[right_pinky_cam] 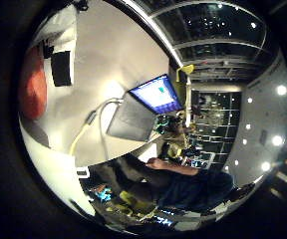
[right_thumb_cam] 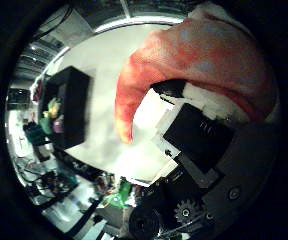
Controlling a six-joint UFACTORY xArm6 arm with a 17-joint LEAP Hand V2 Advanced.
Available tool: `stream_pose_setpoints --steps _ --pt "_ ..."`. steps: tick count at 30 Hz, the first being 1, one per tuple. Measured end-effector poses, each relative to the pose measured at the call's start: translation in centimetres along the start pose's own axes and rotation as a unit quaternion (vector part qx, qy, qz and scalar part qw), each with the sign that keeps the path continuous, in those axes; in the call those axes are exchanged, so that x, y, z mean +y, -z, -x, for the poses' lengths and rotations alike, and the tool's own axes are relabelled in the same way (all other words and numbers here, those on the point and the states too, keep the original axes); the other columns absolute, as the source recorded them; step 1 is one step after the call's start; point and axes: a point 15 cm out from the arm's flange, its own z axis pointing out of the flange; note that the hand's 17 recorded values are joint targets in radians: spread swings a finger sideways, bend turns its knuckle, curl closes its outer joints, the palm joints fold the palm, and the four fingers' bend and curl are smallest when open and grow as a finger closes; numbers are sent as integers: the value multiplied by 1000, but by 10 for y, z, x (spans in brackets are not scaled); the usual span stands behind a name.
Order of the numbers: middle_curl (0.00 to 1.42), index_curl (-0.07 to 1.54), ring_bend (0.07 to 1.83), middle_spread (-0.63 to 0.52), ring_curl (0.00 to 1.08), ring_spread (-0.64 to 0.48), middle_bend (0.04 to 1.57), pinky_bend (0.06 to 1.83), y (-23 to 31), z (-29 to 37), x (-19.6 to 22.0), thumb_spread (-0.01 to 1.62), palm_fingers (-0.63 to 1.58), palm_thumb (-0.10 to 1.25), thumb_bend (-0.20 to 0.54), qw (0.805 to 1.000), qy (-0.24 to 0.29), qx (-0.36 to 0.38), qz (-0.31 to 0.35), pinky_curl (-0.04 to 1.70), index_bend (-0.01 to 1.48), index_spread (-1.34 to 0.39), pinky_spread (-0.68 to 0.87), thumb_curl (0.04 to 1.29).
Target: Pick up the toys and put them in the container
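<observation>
An orange-red soft toy (right_thumb_cam: 204, 55) fills much of the thumb side view, close against my palm and lifted above the white table (right_thumb_cam: 109, 70). The white and black fingers of my right hand (right_thumb_cam: 194, 135) curl against its underside and hold it. Its tapered end hangs down past the fingers. On the table a little way off stands a black box container (right_thumb_cam: 71, 105), with yellow, green and purple toys (right_thumb_cam: 54, 117) showing inside it.
An open laptop (right_pinky_cam: 143, 107) with a lit screen sits on the table, toward its far edge. A person (right_pinky_cam: 183, 184) sits beyond that edge, touching nothing of the task. Cluttered shelves and floor items lie past the table behind the container.
</observation>
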Motion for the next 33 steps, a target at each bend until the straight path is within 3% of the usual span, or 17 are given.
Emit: stream_pose_setpoints --steps 6,15,24,27,28,29,30,31,33 --pt "741 889 1331 -129 768 -229 1376 1226 71 145 -20 1092 1094 974 -7 995 41 -65 -63 1070 1144 -258 -171 418" --pt "718 876 1322 -124 784 -228 1395 1158 110 353 -20 1113 1095 989 -14 981 109 -148 -65 1199 1157 -236 -165 441" --pt "698 868 1310 -122 797 -234 1400 1100 100 443 -42 1105 1106 947 -25 972 147 -170 -72 1281 1151 -231 -171 436" --pt "660 830 1281 -120 752 -223 1328 1002 94 447 -50 1042 1064 886 -39 971 152 -170 -77 1185 1011 -252 -215 420" --pt "624 801 1242 -153 731 -250 1191 955 92 448 -50 1019 690 856 -41 971 154 -169 -75 1135 825 -290 -279 412" --pt "624 809 1247 -158 736 -253 1184 957 90 449 -49 1015 690 851 -39 971 156 -168 -71 1122 812 -296 -294 412" --pt "562 789 1083 -148 733 -206 934 862 86 448 -47 1005 -29 832 -38 971 159 -165 -66 1132 748 -362 -219 407" --pt "452 636 782 -113 575 -98 744 756 83 448 -46 997 -193 820 -31 971 163 -163 -63 1014 623 -442 -65 402" --pt "369 504 555 -67 420 34 548 608 82 448 -46 983 -165 803 -29 969 175 -161 -62 883 491 -495 134 398"
